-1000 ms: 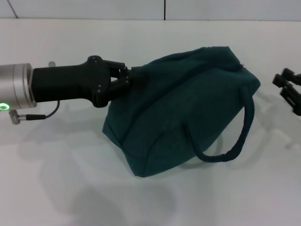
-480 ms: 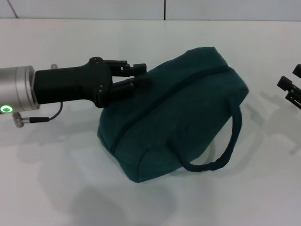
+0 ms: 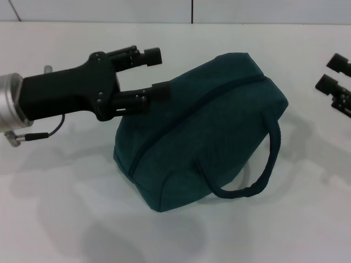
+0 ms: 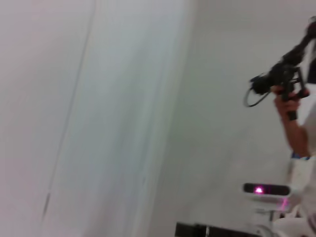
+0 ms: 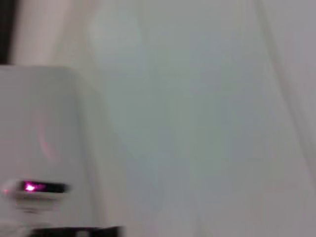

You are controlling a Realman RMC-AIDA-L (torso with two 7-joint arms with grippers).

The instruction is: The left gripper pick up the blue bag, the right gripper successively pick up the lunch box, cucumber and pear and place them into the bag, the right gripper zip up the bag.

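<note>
The blue bag [image 3: 203,131] lies zipped on the white table [image 3: 66,219]. The left gripper [image 3: 155,73] is beside its upper-left end, jaws spread wide, holding nothing. The right gripper [image 3: 334,82] sits at the right edge; its jaws are part open.

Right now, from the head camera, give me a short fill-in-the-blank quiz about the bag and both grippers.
1. The left gripper has its fingers ____.
2. The blue bag lies on the white table with its zipper ____.
3. The right gripper sits at the table's ____ edge, apart from the bag.

Missing words: open; closed; right
</note>
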